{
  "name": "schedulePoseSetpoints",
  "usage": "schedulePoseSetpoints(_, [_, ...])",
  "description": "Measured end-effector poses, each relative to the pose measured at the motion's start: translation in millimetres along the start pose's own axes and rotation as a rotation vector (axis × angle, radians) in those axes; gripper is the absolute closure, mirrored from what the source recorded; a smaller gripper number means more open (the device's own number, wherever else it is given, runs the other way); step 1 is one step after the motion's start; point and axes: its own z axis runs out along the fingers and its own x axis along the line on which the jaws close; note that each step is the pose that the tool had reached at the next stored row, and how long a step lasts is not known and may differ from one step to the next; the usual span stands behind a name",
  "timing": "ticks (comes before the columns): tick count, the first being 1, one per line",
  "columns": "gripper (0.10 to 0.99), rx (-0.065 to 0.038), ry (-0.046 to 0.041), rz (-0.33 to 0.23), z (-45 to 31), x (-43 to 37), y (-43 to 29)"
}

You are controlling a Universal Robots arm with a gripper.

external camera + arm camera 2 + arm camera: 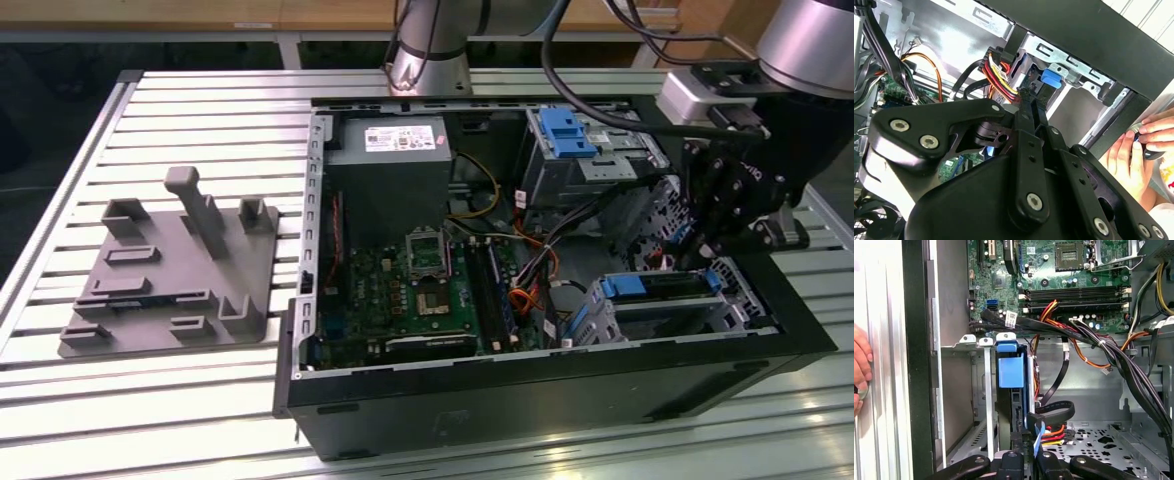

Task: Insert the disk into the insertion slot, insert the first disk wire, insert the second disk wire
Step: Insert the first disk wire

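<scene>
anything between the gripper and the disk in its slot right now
Yes: in the first wrist view a looped black cable and red and yellow wires cross the gap between the gripper and the disk, which sits in the slot.

Silver arm (427, 50), black cables (574, 95); black claw (1029, 95), hinged link bars (1026, 165), silver screw heads (1034, 201).

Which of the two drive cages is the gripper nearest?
The low perforated insertion slot holding the blue-framed disk, right by the gripper. The taller cage with the blue latch stands farther off.
</scene>
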Motion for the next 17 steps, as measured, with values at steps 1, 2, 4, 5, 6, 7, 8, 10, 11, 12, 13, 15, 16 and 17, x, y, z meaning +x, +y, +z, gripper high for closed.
schedulePoseSetpoints(1, [0.922,0.0,0.0005,0.001,0.1,0.2,0.0])
schedulePoseSetpoints(2, [0.922,0.0,0.0008,0.001,0.2,0.4,0.0])
schedulePoseSetpoints(4, [0.922,0.0,0.0014,0.003,0.5,0.7,0.0])
schedulePoseSetpoints(5, [0.922,0.0,0.0019,0.005,0.7,0.7,0.0])
schedulePoseSetpoints(6, [0.922,-0.001,0.0024,0.007,1.0,0.8,0.0])
schedulePoseSetpoints(7, [0.922,-0.001,0.0027,0.01,1.3,0.7,0.1])
schedulePoseSetpoints(8, [0.922,-0.001,0.0031,0.013,1.7,0.7,0.1])
schedulePoseSetpoints(10, [0.922,-0.002,0.0039,0.018,2.3,0.7,0.0])
schedulePoseSetpoints(11, [0.922,-0.002,0.0042,0.02,2.5,0.7,0.1])
schedulePoseSetpoints(12, [0.922,-0.002,0.0043,0.021,2.7,0.7,0.1])
schedulePoseSetpoints(13, [0.922,-0.002,0.0043,0.022,2.9,0.6,0.0])
schedulePoseSetpoints(15, [0.922,-0.002,0.0041,0.022,3.3,0.5,-0.5])
schedulePoseSetpoints(16, [0.922,-0.002,0.0042,0.022,3.5,0.5,-0.7])
schedulePoseSetpoints(17, [0.922,-0.003,0.0043,0.022,3.6,0.5,-0.9])
